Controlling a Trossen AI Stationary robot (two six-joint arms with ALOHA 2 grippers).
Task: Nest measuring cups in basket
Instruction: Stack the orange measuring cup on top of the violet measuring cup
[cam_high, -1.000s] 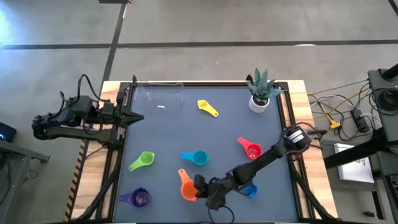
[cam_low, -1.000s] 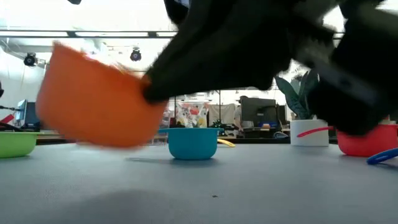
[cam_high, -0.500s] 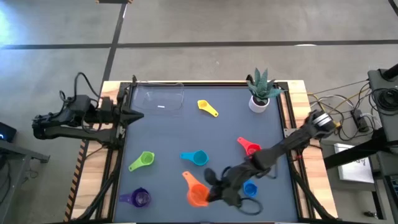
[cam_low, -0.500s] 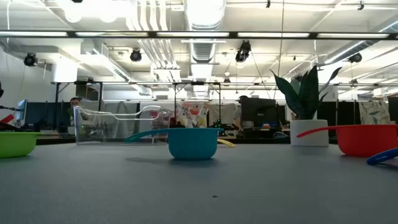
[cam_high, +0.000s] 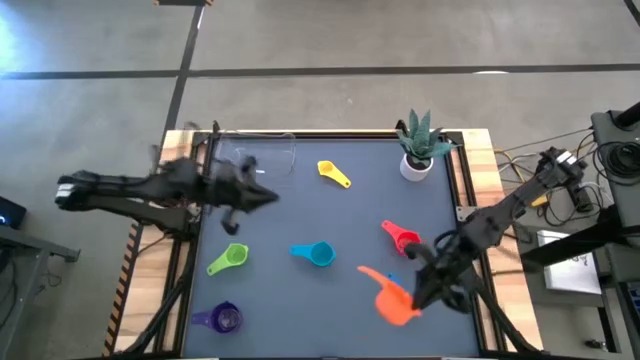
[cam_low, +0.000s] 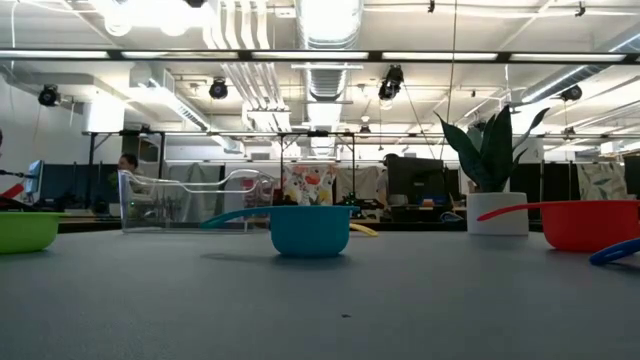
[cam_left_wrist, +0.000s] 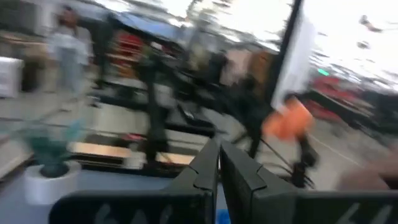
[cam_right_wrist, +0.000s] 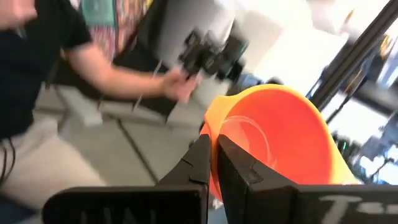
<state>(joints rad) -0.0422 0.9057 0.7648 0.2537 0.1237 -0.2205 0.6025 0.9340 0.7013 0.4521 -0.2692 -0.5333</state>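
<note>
Your right gripper has its fingers pinched on the rim of the orange cup and carries it above the near right part of the desk; in the right wrist view the rim sits clamped between the two dark fingers. The left gripper reaches over the desk just in front of the clear basket, fingers pressed together on nothing. The grip looks thin, on one edge only, so a quick swing could twist the cup loose and drop it among the others. The basket stands at the far left corner, well apart from the held cup, and the straight path crosses the light blue cup and passes near the yellow cup; carry it high. The left arm sits right at the basket's mouth, so the two arms may meet there unless it clears. The red cup lies close beside your right arm. The green cup and purple cup lie at the near left.
</note>
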